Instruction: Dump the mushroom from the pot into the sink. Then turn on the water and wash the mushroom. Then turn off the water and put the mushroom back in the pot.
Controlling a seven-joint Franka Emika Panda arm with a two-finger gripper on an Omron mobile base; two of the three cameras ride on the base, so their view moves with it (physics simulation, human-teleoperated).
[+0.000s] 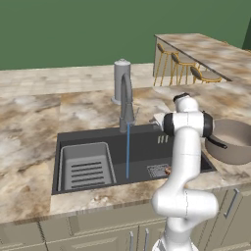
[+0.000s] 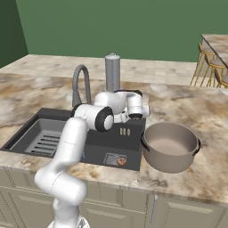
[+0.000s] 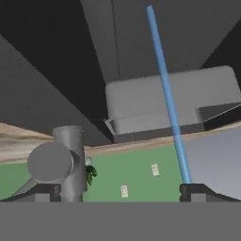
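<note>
Marble-patterned desk against green walls, with bar stools at a second counter in the background. Recessed dark sink set into the desk; grey ribbed tray insert at its left end, square drain grate at its right front.

Water: running. Thin blue stream falling from the gooseneck faucet to the basin floor, between tray and grate. Grey domed cylinder standing on the desk behind the faucet.

Mushroom: small brown-orange lump on the basin floor, at the right edge of the drain grate, to the right of the stream and not under it. Partly screened by the arm in the left base view; also visible at the grate in the right base view.

Pot: upright on the desk just beside the sink's right rim, interior empty as far as visible.

Tool: released, jaws spread wide, nothing between them. Positioned at the back of the sink near the faucet, pointed across the basin toward the tray and stream.

Judged stage: wash phase, water not yet shut off.

Governing relation for the next move: faucet just beside the tool; mushroom lower, toward the front right corner of the basin, between tool and pot. Mushroom rounded, no clear long axis.
</note>
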